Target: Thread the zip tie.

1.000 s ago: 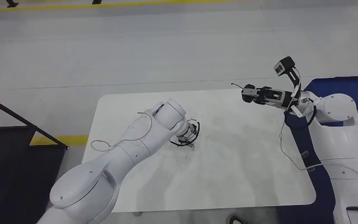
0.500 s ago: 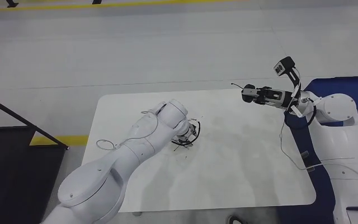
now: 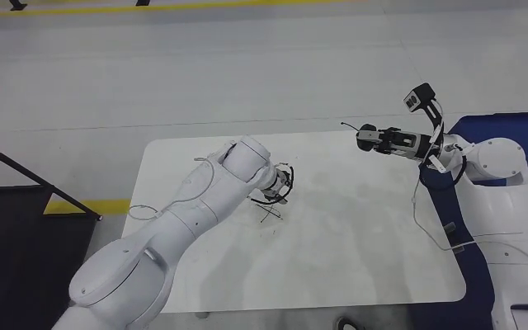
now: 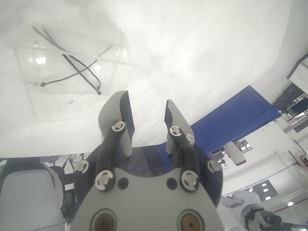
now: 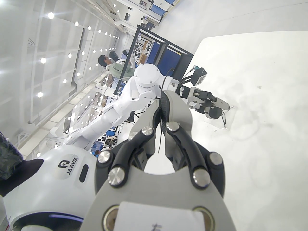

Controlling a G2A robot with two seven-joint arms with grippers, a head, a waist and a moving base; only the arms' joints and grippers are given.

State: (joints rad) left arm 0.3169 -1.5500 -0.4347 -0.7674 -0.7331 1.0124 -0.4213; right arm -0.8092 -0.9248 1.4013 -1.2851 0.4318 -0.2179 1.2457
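Right gripper [image 5: 163,98] clamps one zip tie [image 5: 159,143] over the table [image 3: 371,247] edge; left gripper [image 4: 147,97] stands part open beside a clear tray [image 4: 72,118] of ties [image 4: 80,69] (likely light, springy, slippery: pinch near the head).

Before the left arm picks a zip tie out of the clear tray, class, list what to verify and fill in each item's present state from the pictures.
1. Left gripper open and empty: ok.
2. Zip ties in the clear tray: ok, several black ones.
3. One tie lying free of the others: not ok, they cross each other.
4. Tray lined up between the left fingers: not ok, it lies off their line.
5. Right gripper shut on the held zip tie: ok.
6. Which end of the held tie points outward: cannot tell.
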